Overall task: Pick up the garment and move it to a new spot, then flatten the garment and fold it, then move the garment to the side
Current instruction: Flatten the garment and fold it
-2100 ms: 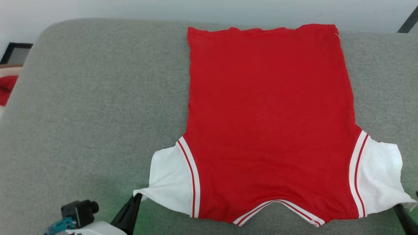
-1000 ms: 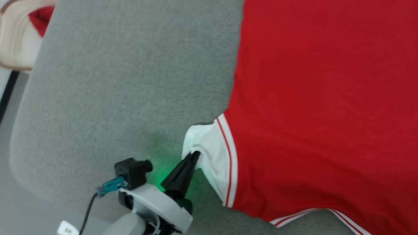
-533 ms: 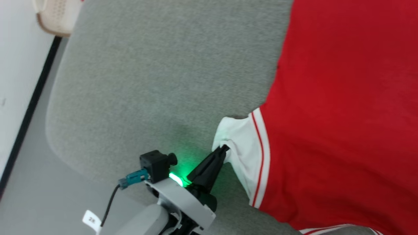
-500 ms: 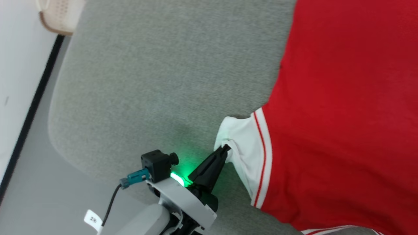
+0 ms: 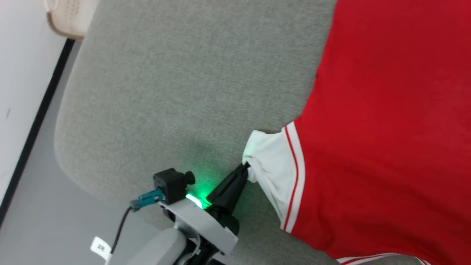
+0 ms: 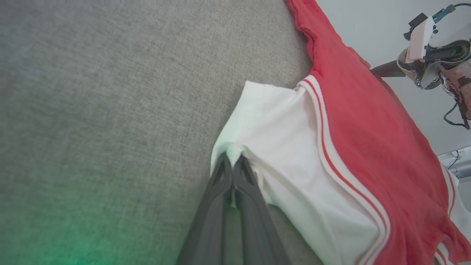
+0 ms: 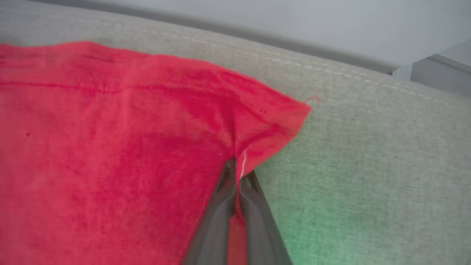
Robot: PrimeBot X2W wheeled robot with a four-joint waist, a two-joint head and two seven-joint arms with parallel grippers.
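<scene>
Now spread on a grey fabric-covered surface (image 5: 176,92), the red jersey (image 5: 386,129) is pinched at two points: the left gripper (image 6: 232,159) is pressed together on the white sleeve (image 5: 270,162), and the right gripper (image 7: 235,165) is clamped on a red hem corner (image 7: 283,114).

We find the red jersey-style garment with white short sleeves (image 5: 386,129) lying flat on the grey fabric-covered desk (image 5: 184,73), toward its right. One sleeve points left on the near side, its tip between our left fingers (image 6: 220,184). Our right fingers (image 7: 217,198) pinch a hem corner near the desk's far edge. A cream perforated basket (image 5: 68,18) sits beyond the far left corner.
</scene>
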